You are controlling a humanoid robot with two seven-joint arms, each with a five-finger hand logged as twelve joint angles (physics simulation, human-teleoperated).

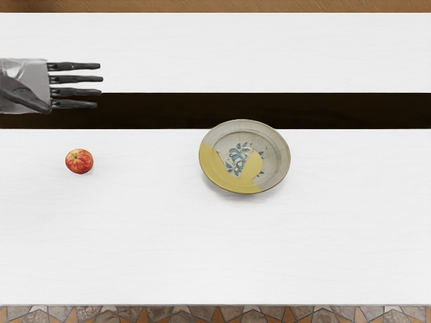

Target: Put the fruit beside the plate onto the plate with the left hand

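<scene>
**Operator:** What sits closest to the camera?

**Spotter:** At the bottom edge you have a strip of patterned tiled floor (202,314). Above it begins the white table (215,249), and its near half is plain white.

**Operator:** And the fruit?

**Spotter:** Look further up on the left and you'll find the apple (79,161), red with a yellowish patch. It rests on the table, and nothing touches it. The plate (277,138) is level with it, to its right, near the middle of your view and well apart from the apple. It is grey, with a yellow patch on its lower left and a blue leaf pattern in the centre. Nothing lies on it.

**Operator:** Where is the hand?

**Spotter:** Beyond both of them, you'll see a dark band (269,111) crossing the picture. The left hand (50,85) comes in from the left edge, showing against that band and the white surface (236,50) behind it. Its fingers (77,79) are stretched out straight and parallel, pointing right, and the thumb lies across the palm. It grips nothing and is further back than the apple. Your right arm doesn't show.
</scene>
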